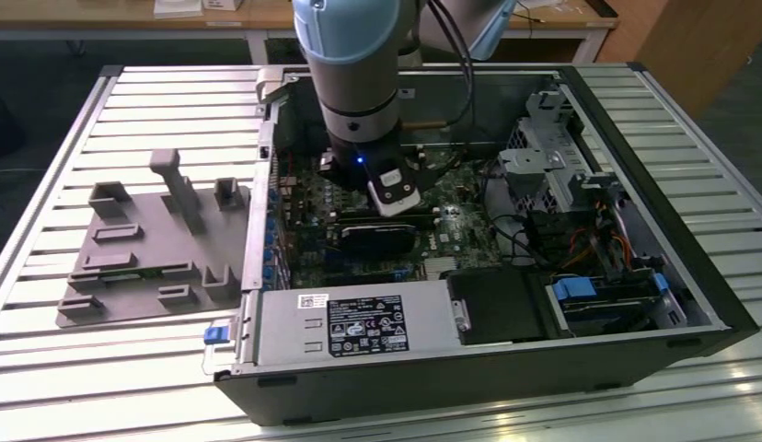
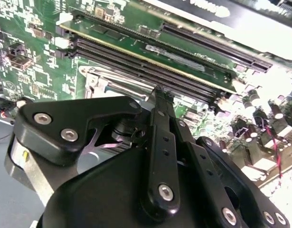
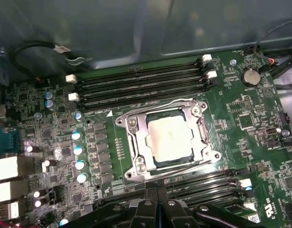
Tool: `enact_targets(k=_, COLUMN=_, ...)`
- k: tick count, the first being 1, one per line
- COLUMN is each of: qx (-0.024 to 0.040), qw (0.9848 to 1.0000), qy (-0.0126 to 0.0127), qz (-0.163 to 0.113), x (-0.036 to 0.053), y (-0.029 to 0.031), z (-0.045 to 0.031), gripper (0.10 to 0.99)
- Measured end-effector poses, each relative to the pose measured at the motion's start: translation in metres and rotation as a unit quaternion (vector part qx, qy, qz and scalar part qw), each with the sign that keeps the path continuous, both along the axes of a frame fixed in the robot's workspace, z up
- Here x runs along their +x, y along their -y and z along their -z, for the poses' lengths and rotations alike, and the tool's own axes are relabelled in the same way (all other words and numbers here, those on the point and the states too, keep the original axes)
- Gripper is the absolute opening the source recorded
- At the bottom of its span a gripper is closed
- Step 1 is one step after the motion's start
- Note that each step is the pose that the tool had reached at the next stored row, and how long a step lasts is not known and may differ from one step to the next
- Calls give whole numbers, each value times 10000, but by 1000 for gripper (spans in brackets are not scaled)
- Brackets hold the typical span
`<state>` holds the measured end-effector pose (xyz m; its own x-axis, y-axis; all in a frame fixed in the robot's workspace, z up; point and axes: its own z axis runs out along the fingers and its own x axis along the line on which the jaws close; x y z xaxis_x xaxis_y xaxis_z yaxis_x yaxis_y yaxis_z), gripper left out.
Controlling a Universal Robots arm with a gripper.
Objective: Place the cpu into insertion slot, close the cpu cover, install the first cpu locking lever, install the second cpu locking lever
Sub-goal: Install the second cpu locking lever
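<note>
The cpu (image 3: 170,138) lies flat in the insertion slot (image 3: 136,164) in the first wrist view, its pale silvery face showing through the square window of the cpu cover (image 3: 204,134), which looks to be folded down over it. The socket sits on the green circuit board (image 3: 259,114), between two banks of long dark memory slots (image 3: 141,85), one on either side. A thin wire lever (image 3: 150,107) seems to run along the socket's edge on the side of one bank; whether it is latched I cannot tell.

The chip is probably light, stiff and fragile, with a smooth face that offers little purchase; its edges would be the safe place to take hold, never the underside. The cover is thin springy metal and would best be pushed at the edge away from its hinge.

The gripper (image 3: 157,192) hovers just beside the socket, over the nearer memory bank. Its black fingers (image 3: 150,197) look drawn together, tips meeting or nearly so, with nothing between them, and they touch no part that I can make out. In the exterior view the arm (image 1: 356,74) reaches down into the open computer case (image 1: 504,368) on the slatted table (image 1: 111,368).
</note>
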<state>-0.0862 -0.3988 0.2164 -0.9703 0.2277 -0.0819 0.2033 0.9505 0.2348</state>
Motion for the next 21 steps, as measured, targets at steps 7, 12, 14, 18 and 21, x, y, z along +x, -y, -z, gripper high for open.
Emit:
enact_targets(k=7, qx=-33, qw=10000, qy=0, qz=0, x=111, y=-73, z=0, gripper=102)
enact_targets(k=12, qx=-88, qw=10000, qy=0, qz=0, x=157, y=-188, z=0, gripper=102)
enact_targets(k=14, qx=-107, qw=9999, qy=0, qz=-1, x=185, y=-229, z=0, gripper=102)
enact_targets(k=18, qx=-132, qw=9999, qy=0, qz=1, x=245, y=-301, z=0, gripper=102)
enact_targets(k=21, qx=-144, qw=9999, qy=0, qz=0, x=258, y=-367, z=1, gripper=102)
